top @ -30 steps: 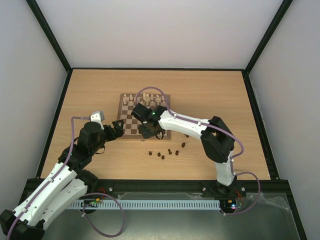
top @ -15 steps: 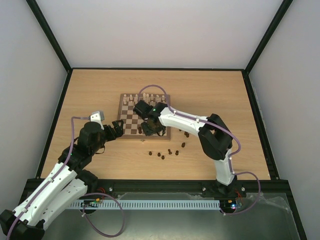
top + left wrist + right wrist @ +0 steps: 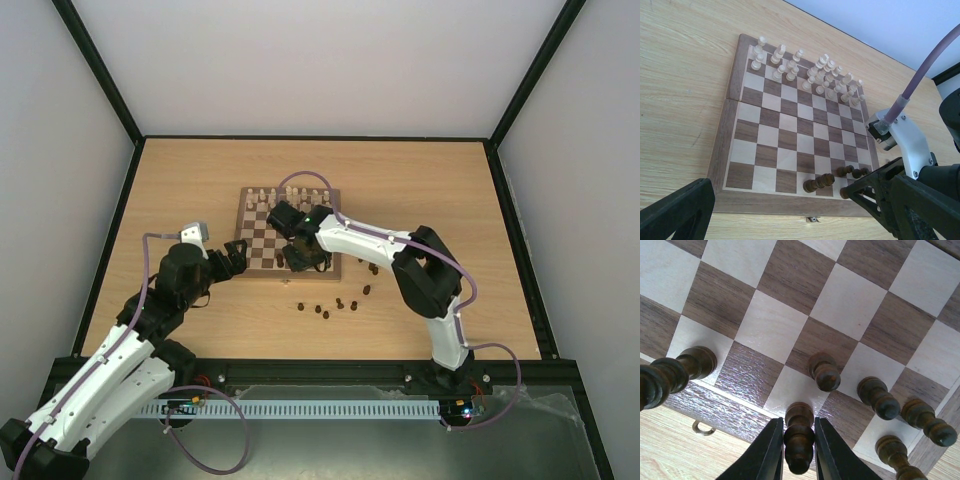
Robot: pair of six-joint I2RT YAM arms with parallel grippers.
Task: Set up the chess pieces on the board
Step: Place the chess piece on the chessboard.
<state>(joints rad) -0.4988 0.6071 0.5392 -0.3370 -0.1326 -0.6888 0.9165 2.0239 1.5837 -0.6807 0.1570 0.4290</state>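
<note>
**newb:** where's the dark chessman (image 3: 799, 441) at?

**mod:** right gripper (image 3: 799, 423) is pinching it, upright on the board (image 3: 788, 123), near edge row, among other dark pieces (image 3: 824, 374). Left gripper (image 3: 236, 257) gapes wide by the board's corner. Cream chessmen (image 3: 810, 75) fill the far rows.

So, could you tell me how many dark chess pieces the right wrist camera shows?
6: one chess piece between the fingers, a tall one left, four to the right; others may be hidden.
</note>
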